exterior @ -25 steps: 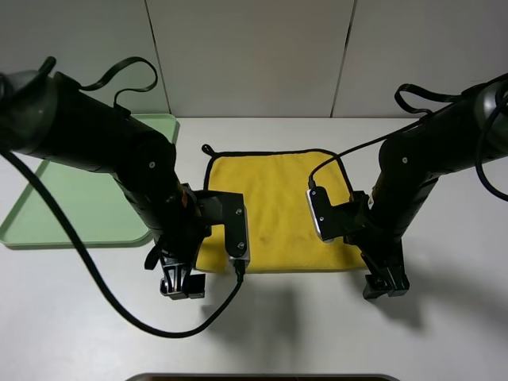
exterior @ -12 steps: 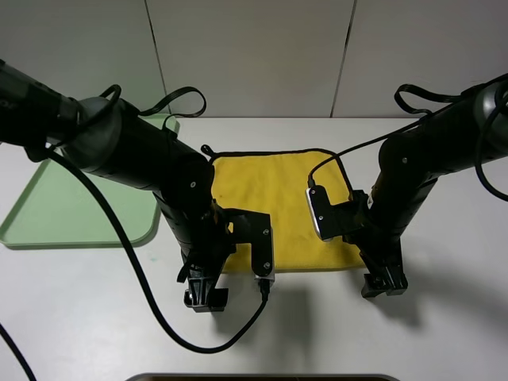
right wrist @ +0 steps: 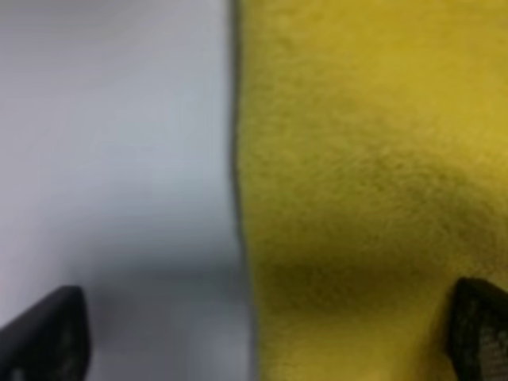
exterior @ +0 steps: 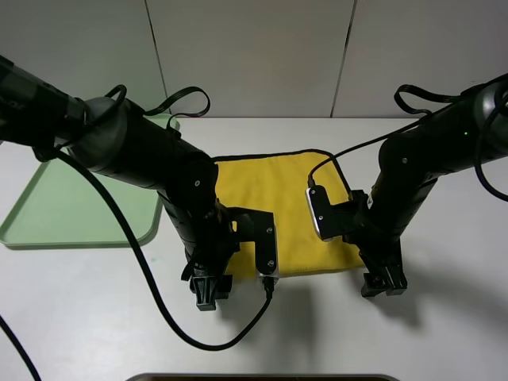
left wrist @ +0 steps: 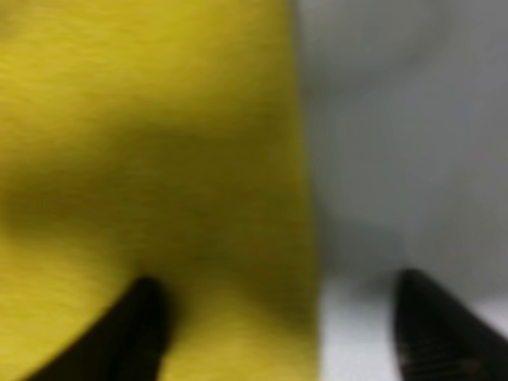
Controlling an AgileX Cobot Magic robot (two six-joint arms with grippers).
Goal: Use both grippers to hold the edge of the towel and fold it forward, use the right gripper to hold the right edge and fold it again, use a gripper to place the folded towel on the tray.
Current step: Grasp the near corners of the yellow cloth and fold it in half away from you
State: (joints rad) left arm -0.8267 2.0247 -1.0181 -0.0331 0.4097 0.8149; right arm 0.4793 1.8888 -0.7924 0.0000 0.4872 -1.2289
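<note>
The yellow towel (exterior: 278, 190) lies flat on the white table, with its plain near edge (exterior: 313, 271) facing the front. My left gripper (exterior: 208, 290) is down at the towel's near left corner. In the left wrist view the left gripper (left wrist: 290, 341) is open, with one fingertip (left wrist: 141, 329) over the towel (left wrist: 143, 159) and the other over bare table. My right gripper (exterior: 385, 283) is at the near right corner. In the right wrist view it (right wrist: 262, 341) is open and straddles the towel's side border (right wrist: 236, 159). The pale-green tray (exterior: 48, 214) sits at the left and is partly hidden by the left arm.
A black cable (exterior: 159, 317) loops from the left arm over the table in front. A dark object (exterior: 262, 377) shows at the bottom edge of the exterior view. A panelled wall stands behind the table.
My left arm has swung right, bringing its gripper from left of the towel to the near left corner. The right arm has barely moved.
</note>
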